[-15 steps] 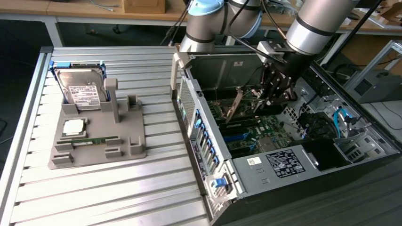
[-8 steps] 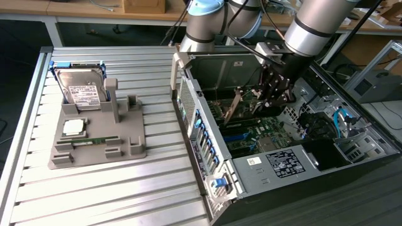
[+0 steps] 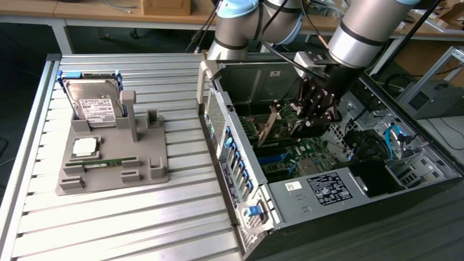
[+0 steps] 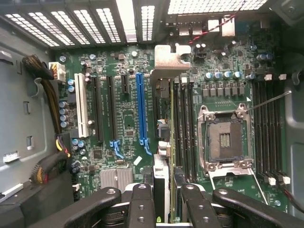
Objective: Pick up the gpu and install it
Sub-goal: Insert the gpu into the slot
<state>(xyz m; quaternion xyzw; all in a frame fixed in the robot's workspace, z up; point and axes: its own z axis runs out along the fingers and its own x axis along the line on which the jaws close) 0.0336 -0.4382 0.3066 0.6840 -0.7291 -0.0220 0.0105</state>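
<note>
So the gripper (image 3: pixel 313 111) is down inside the open computer case (image 3: pixel 239 179), and its black fingers (image 4: pixel 142 209) are pinching the gpu (image 3: pixel 270 126) by its upper edge. The card is a thin flat board, seen edge-on from the wrist, with a bent silver metal bracket (image 4: pixel 172 56) at the far end. It hangs upright just over the green motherboard (image 4: pixel 123 118), next to a long blue slot (image 4: pixel 141 111); can't tell whether it touches the board.

The board is busy: a white slot (image 4: pixel 80 107), black slots, rows of little round capacitors, and a square empty processor socket (image 4: pixel 224 140) with a shiny metal frame. A bundle of black and orange wires (image 4: pixel 47 95) runs along the grey case wall.

Outside, on the ribbed metal table (image 3: pixel 130 217), a grey plastic holder (image 3: pixel 112 163) carries a boxy silver hard drive (image 3: pixel 93 103) standing upright with a white label (text too small to read), a square silver chip (image 3: pixel 85 147) and a narrow green memory stick (image 3: pixel 105 162) lying flat.
</note>
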